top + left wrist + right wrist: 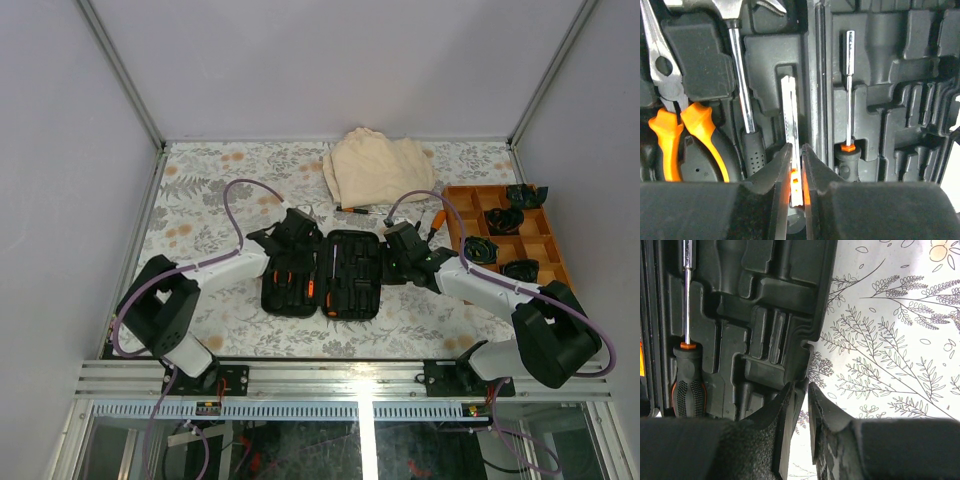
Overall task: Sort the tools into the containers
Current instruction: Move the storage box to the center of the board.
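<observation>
Narrowed left hand [796, 148] is closing over tool [789, 100]; right hand [800, 388] is part open at case [765, 305] rim.

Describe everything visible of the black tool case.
The tool case lies open on the floral table: black plastic, rounded corners, two hinged halves with moulded slots. Left half holds pliers, a hammer and a shiny flat tool beneath the closing left gripper; right half, one screwdriver. The right gripper is part open at its right rim.

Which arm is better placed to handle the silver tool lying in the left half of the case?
Left. The left jaws are closing over the silver tool in its slot; the right jaws are part open at the case's right rim, across the hinge.
</observation>
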Motion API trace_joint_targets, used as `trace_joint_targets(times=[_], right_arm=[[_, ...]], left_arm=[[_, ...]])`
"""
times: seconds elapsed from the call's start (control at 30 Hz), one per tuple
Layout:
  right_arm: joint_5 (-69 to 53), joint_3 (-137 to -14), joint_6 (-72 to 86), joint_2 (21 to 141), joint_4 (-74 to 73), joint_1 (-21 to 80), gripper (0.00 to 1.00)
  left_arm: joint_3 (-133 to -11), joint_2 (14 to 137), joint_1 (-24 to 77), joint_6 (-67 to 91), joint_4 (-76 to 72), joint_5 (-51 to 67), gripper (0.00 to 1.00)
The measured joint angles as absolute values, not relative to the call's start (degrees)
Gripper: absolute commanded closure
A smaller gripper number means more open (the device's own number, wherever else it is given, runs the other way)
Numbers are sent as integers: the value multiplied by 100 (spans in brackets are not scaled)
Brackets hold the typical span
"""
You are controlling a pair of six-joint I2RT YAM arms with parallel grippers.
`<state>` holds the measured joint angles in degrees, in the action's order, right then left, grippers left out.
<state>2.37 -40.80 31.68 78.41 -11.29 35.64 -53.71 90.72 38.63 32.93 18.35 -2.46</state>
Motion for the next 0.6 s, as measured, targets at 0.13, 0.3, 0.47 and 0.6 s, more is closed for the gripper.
trace_joint_targets(times=[0.13,0.3,0.47,0.6], right_arm=[[237,-4080,3166,7841,-1129,3564,76],[237,-4080,3168,7841,-1131,3564,76],[235,-4080,3168,7841,-1131,3564,76],[235,-4080,3166,7841,-1133,3564,76]], left_arm=[[-5433,9183,3863,3256,1756,-228,90],[-5454,9376,3863,3245,1747,-235,93],[-5459,9402,3863,3247,1741,-239,95],[-5496,9476,3863,3247,1708,-237,96]])
